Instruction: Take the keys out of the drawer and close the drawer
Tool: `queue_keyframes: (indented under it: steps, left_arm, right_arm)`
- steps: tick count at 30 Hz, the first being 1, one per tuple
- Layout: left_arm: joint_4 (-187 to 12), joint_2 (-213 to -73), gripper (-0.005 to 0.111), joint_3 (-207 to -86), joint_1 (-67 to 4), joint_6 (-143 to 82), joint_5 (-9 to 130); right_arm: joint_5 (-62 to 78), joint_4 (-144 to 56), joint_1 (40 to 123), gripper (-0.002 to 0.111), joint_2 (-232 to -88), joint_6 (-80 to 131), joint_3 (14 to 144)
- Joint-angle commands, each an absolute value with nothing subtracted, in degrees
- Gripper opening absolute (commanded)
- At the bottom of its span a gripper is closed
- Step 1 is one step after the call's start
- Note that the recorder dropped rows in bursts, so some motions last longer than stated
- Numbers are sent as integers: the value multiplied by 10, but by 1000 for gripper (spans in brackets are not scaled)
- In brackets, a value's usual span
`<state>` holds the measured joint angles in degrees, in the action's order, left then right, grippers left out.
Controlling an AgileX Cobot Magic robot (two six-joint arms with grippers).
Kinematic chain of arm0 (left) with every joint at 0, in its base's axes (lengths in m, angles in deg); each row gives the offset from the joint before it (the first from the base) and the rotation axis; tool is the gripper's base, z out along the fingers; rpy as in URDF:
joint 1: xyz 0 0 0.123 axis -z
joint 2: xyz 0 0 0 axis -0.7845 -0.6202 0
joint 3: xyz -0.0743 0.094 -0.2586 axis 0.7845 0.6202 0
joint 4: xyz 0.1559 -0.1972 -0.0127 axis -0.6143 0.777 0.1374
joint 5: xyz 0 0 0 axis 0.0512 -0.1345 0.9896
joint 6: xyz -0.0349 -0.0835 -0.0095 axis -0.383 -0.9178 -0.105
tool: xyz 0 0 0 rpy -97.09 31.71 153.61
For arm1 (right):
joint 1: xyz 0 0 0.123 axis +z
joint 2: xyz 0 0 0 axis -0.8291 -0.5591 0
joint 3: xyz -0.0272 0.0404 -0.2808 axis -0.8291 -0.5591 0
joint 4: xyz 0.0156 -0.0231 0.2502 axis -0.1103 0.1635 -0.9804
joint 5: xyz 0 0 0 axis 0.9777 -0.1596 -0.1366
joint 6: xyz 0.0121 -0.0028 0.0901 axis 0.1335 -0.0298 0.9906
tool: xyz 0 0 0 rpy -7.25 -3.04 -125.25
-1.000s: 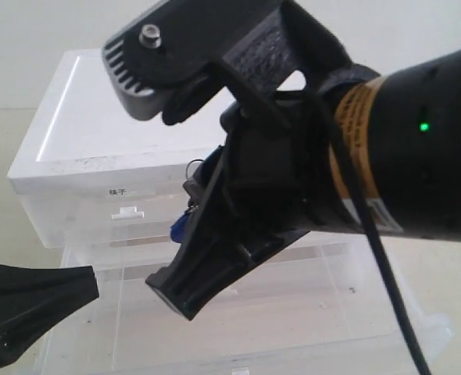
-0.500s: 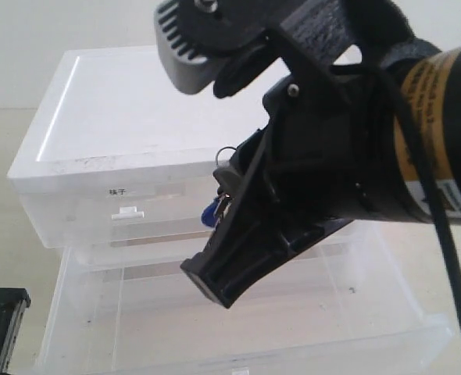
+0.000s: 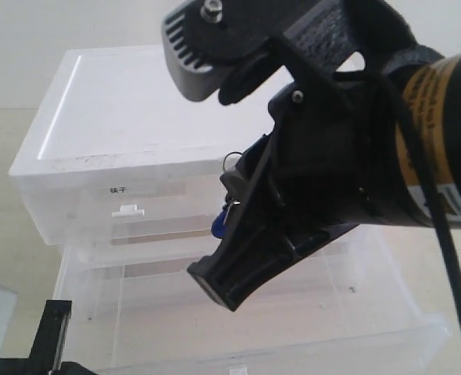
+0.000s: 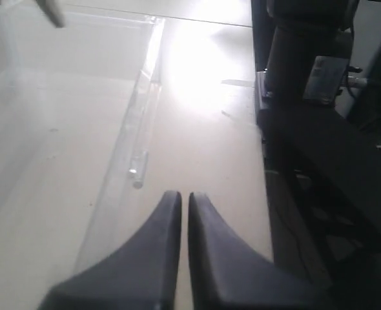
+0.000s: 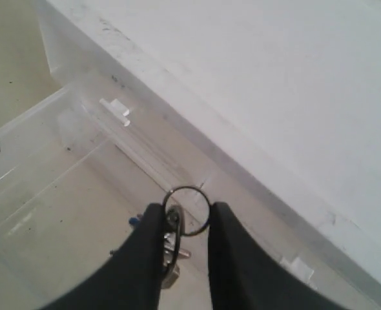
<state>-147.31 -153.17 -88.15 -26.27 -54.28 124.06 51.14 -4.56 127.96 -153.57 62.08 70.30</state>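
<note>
And here's the black right gripper (image 5: 186, 216), its two fingers closed in on the small bunch of silver metal keys (image 5: 172, 247), the wire ring poking up between the fingertips and the keys themselves dangling below. From the exterior view we see that same right gripper (image 3: 229, 262) hanging big in the foreground, the keys (image 3: 231, 181) tucked against the inner side of its finger and the blue oval fob (image 3: 218, 226) peeping out just beneath. They're up in the air, above the clear plastic drawer (image 3: 418, 337), which stands pulled well out (its floor looks bare from here). Behind the keys sits the white translucent plastic cabinet (image 3: 137, 109) that the drawer (image 5: 35, 187) slides from, and just above the open drawer we spot the closed upper drawer (image 3: 74, 211) with a small label and a little pull tab on its front. Over to the black left gripper (image 4: 183, 197): its fingers are drawn together to a thin slit with nothing between them, hovering low over the beige tabletop (image 4: 210, 148), just beside the drawer's clear front wall. In the exterior view we catch only a black piece of that arm at the bottom left corner.
</note>
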Motion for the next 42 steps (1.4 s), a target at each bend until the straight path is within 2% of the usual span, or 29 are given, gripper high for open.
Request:
queue_keyframes:
  steps: [1, 5, 10, 15, 16, 19, 21, 24, 27, 35, 42]
  left_arm:
    - [-1342, -1541, 5, -879, -263, -473, 1197]
    - [-1306, -1537, 5, -878, -263, -434, 1255]
    - [-1189, -1523, 5, -879, -263, -402, 1243]
    - [-1184, -1523, 5, -885, -263, -403, 1238]
    - [-1188, -1523, 5, -885, -263, -406, 1237]
    - [-1396, -1508, 5, -882, -263, -415, 1305]
    - [-1410, -1478, 5, -862, -263, -424, 1305]
    - [-1364, -1450, 5, -875, -263, -492, 1160]
    - [-1363, -1469, 5, -899, -263, -534, 1101]
    - [-1273, -1585, 5, -928, -263, -461, 1116]
    - [-1149, -1605, 5, -941, -263, -393, 1143]
  right_arm:
    - [511, -51, 1280, 0, -1531, 616, 704]
    - [532, -52, 1280, 0, -1531, 608, 704]
    - [532, -61, 1280, 0, -1531, 600, 704]
    - [530, -103, 1280, 0, -1531, 566, 704]
    - [528, -110, 1280, 0, -1531, 562, 704]
    - [529, -128, 1280, 0, -1531, 551, 702]
    - [527, -126, 1280, 0, -1531, 550, 687]
    - [524, -125, 1280, 0, -1531, 550, 663]
    - [514, -125, 1280, 0, -1531, 551, 655]
    - [503, -125, 1280, 0, -1531, 556, 653]
    - [495, -125, 1280, 0, -1531, 551, 653]
